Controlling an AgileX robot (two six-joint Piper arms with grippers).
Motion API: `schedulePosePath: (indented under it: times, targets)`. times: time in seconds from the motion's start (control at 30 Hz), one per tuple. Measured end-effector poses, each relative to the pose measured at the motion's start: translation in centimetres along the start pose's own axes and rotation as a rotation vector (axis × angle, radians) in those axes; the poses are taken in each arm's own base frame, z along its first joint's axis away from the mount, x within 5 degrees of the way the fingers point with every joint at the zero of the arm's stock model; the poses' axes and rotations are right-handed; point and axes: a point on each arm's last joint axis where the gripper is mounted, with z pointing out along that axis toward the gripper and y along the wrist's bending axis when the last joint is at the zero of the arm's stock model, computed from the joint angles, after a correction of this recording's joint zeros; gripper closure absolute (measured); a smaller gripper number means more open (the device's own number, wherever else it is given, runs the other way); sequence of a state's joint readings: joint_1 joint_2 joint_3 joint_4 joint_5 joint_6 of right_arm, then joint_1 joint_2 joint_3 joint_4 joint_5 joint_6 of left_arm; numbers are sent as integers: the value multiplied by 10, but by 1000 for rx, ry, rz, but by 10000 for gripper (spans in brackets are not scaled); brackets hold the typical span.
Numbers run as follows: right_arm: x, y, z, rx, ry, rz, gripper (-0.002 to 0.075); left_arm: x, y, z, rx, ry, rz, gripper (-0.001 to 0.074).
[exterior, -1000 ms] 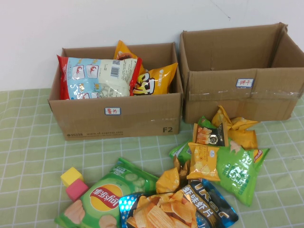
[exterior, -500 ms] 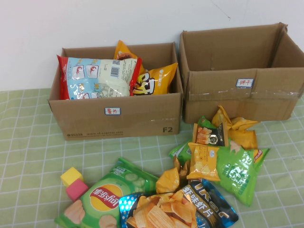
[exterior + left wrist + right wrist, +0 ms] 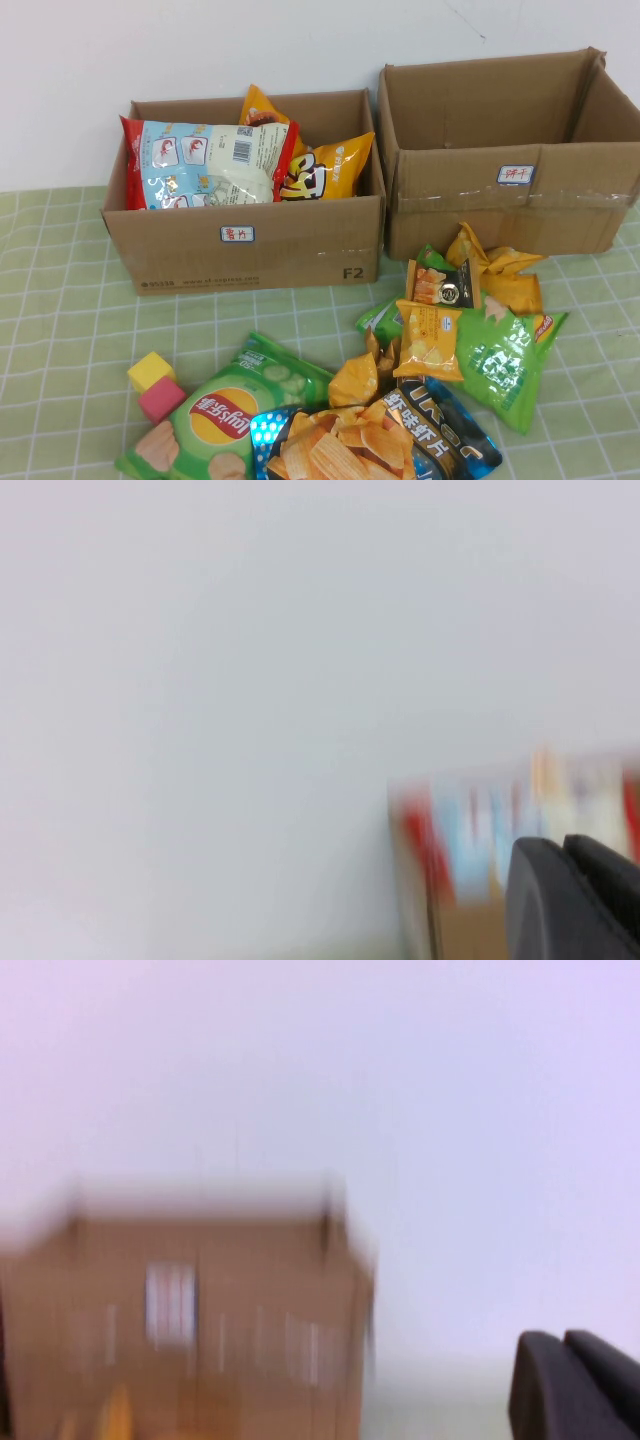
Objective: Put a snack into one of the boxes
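Two open cardboard boxes stand at the back. The left box (image 3: 250, 250) holds a red and blue bag (image 3: 205, 165) and orange bags (image 3: 325, 170). The right box (image 3: 505, 200) shows nothing inside. A heap of snack bags lies in front: a green chips bag (image 3: 225, 415), a small orange pack (image 3: 430, 340), a green bag (image 3: 505, 355), a dark blue bag (image 3: 445, 435). Neither arm shows in the high view. My left gripper (image 3: 562, 842) is shut and empty, facing the left box (image 3: 470, 930). My right gripper (image 3: 562, 1338) is shut and empty, facing the right box (image 3: 200, 1340).
A yellow cube (image 3: 150, 370) and a pink cube (image 3: 160, 398) lie at the front left on the green checked cloth (image 3: 60, 330). A white wall (image 3: 300, 40) rises right behind the boxes.
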State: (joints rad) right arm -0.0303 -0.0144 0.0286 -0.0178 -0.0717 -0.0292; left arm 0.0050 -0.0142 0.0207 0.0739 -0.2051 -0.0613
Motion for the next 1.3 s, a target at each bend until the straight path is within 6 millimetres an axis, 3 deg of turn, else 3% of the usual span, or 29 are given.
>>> schedulePosePath:
  times: [0.13,0.33,0.63,0.8,0.9,0.97,1.1,1.3]
  targets:
    - [-29,-1,-5,5,-324,29,728,-23,-1,-3,16,-257,1,737]
    - [-57,-2,-20,-19,-673,112,728,-39,-3,-9,29,-444,4,737]
    - [-67,1,-22,-98,-685,241,728,-47,-4,-11,71,-505,-77,737]
    - [-103,3,-24,-107,-534,173,728,-88,-2,-7,38,-340,-33,737]
    - [-122,-5,-28,-4,-342,125,728,-120,7,-10,-51,-86,-10,737]
    - [-128,-10,-27,55,-239,105,728,-127,10,-8,-84,38,-6,737]
    - [-111,-15,-11,128,10,123,728,-113,14,5,-123,301,-9,738]
    - [-66,-2,18,51,442,306,728,-57,11,20,-113,577,-50,738]
